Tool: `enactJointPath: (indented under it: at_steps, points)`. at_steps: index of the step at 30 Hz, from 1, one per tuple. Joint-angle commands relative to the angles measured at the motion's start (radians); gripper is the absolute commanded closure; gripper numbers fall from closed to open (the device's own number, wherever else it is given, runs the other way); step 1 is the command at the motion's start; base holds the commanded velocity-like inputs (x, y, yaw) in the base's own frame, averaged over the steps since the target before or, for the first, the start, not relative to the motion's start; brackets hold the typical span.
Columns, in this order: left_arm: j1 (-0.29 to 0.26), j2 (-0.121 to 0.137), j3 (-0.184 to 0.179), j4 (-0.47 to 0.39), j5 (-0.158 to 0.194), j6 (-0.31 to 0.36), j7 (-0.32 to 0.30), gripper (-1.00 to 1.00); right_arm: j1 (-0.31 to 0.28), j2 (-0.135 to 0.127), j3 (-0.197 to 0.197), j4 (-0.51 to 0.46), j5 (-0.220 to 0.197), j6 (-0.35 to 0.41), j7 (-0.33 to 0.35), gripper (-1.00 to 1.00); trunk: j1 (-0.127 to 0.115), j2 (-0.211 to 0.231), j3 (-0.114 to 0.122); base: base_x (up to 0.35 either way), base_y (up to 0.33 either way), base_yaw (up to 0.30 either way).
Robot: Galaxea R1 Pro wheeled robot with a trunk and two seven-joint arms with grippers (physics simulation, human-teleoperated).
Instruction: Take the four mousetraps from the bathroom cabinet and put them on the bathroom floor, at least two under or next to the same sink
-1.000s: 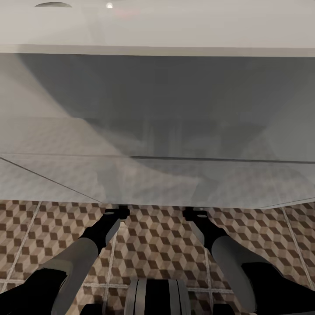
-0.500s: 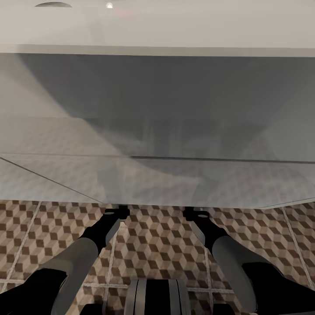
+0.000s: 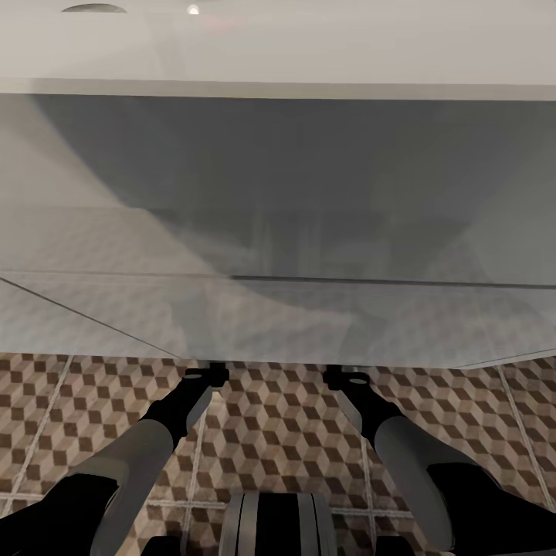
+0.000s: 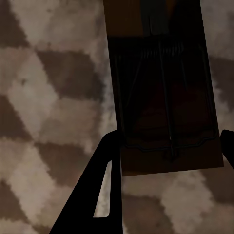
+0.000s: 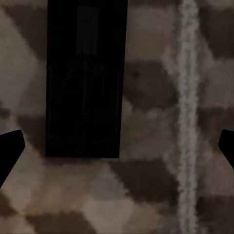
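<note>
A mousetrap lies on the bathroom floor between the left fingers, spread apart, one touching its edge. Another mousetrap lies ahead of the wide-open right fingers, untouched.

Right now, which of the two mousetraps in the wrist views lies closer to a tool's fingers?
The mousetrap in the left wrist view: its near end lies between the left tool fingers. The other mousetrap lies well ahead of the open right tool.

A mousetrap lies on the bathroom floor.
</note>
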Motion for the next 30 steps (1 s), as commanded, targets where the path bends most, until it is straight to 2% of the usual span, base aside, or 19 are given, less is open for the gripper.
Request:
enactJointPath:
  at_steps: [1, 18, 30]
  points:
    - [0.000, 0.001, -0.009, -0.002, 0.008, 0.006, 0.010, 1.00, 0.000, 0.000, 0.000, -0.002, -0.001, 0.006, -0.003, -1.00, 0.000, 0.000, -0.001, 0.000, 0.000, 0.000]
    - [0.000, 0.004, -0.010, 0.005, 0.009, 0.004, 0.010, 1.00, 0.000, 0.000, 0.001, -0.002, -0.002, 0.005, -0.003, -1.00, 0.000, 0.000, -0.001, 0.000, 0.000, 0.000]
    - [-0.002, 0.008, -0.010, 0.084, 0.010, 0.004, 0.008, 1.00, 0.000, 0.000, 0.001, -0.002, 0.000, 0.003, -0.003, -1.00, 0.000, 0.000, -0.001, 0.000, 0.000, 0.000]
